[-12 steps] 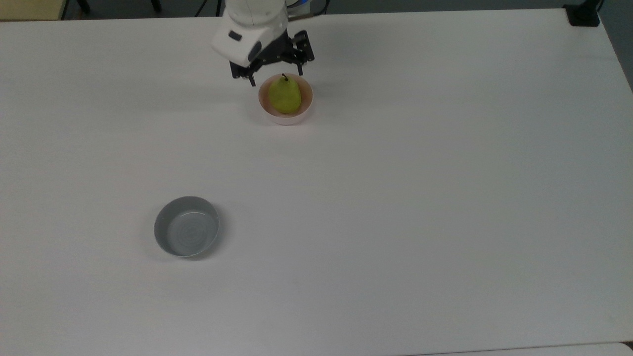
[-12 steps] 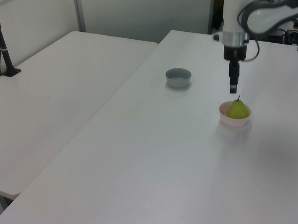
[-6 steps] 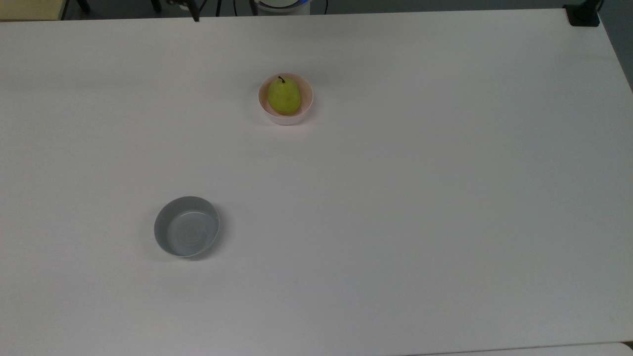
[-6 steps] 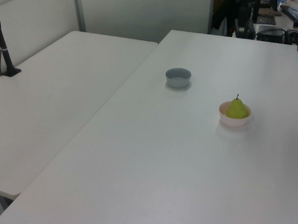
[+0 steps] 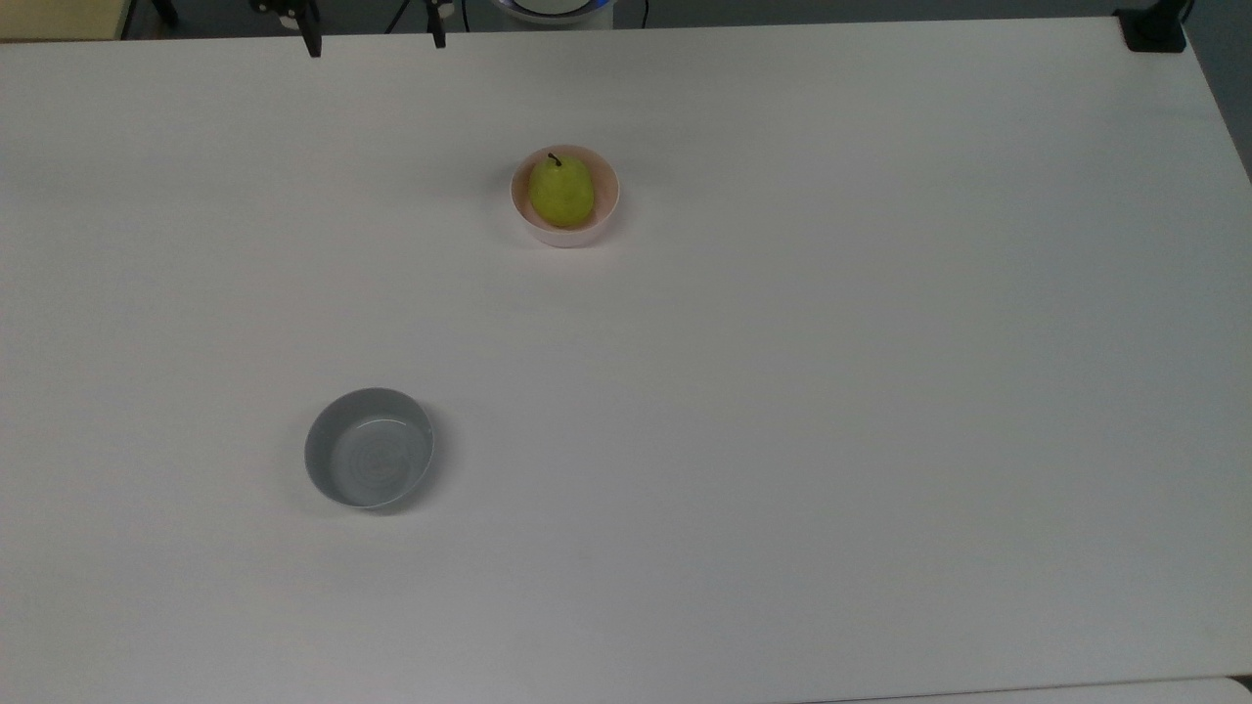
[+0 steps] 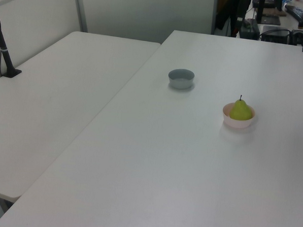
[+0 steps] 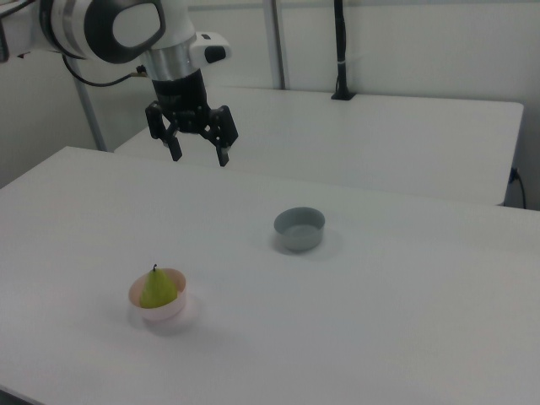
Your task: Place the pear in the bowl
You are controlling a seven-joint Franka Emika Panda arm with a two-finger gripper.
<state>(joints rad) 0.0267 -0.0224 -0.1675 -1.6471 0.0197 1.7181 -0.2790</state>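
We see a wide white table (image 5: 782,411) carrying two small bowls set well apart. Above it, in the right view, the arm (image 7: 110,29) holds its gripper (image 7: 200,155) high over the tabletop, its two fingers spread wide and gripping nothing; in the top view the fingertips (image 5: 313,44) poke in at the far edge. The grey bowl (image 5: 369,448) sits alone. The pale pink bowl (image 5: 599,221) holds the pear (image 5: 561,192), which stands inside it with its dark stem up.

The white table (image 5: 782,391) carries the pink bowl (image 5: 565,232) and, well apart, a grey bowl (image 5: 368,449).
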